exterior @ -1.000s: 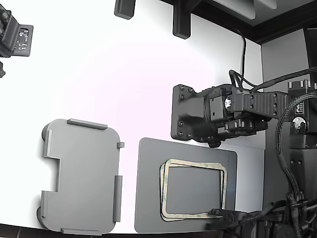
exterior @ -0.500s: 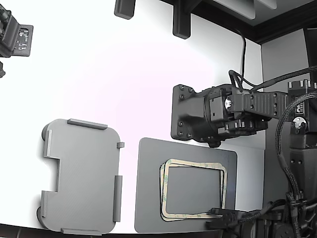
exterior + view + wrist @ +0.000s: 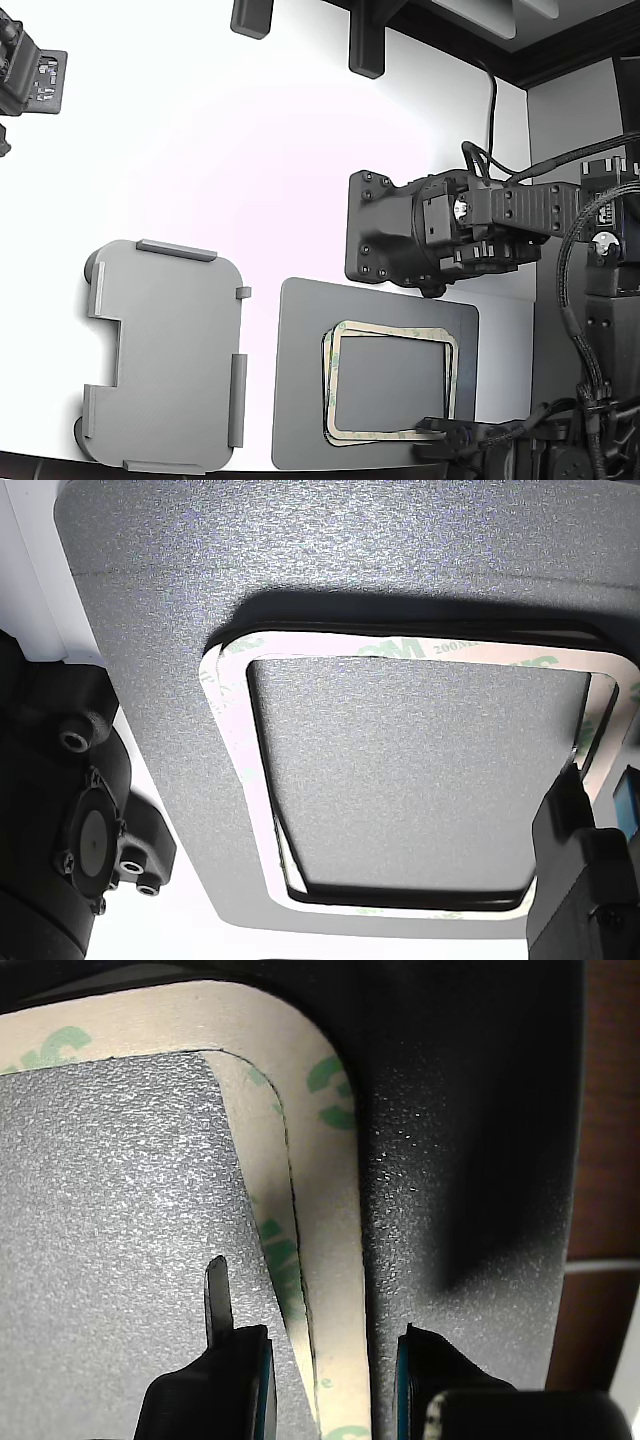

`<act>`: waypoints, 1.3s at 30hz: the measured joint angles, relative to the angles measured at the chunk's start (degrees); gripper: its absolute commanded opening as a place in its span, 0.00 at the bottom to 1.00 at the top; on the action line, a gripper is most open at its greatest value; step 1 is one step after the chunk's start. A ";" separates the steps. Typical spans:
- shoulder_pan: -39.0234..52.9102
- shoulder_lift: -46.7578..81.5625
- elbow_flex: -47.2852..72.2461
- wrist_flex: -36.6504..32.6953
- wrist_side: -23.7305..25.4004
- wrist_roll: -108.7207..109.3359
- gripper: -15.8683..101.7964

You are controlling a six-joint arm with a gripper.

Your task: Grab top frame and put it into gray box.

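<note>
"3M 200" on top frame [image 3: 420, 648]

The top frame [image 3: 391, 382] lies on a dark mat [image 3: 300, 400] beside the gray box [image 3: 165, 355].

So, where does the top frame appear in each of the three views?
Exterior view: the top frame lies on the dark gray mat, lower middle, right of the gray box.
Wrist view: one side strip and a rounded corner, between the open gripper fingers.
Other view: nearly the whole frame, centre.
Shared landmark: the textured mat under it.

A lab bench — white table [image 3: 250, 150], mounted robot arms [image 3: 440, 235], cabling.
</note>
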 measured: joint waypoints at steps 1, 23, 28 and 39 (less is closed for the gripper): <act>0.00 0.00 0.26 -0.26 0.00 0.00 0.55; 0.18 0.00 1.32 -1.49 -0.26 0.26 0.25; 0.18 0.18 1.32 -1.49 0.09 -0.70 0.05; 0.18 1.05 -4.22 1.85 2.02 -3.60 0.04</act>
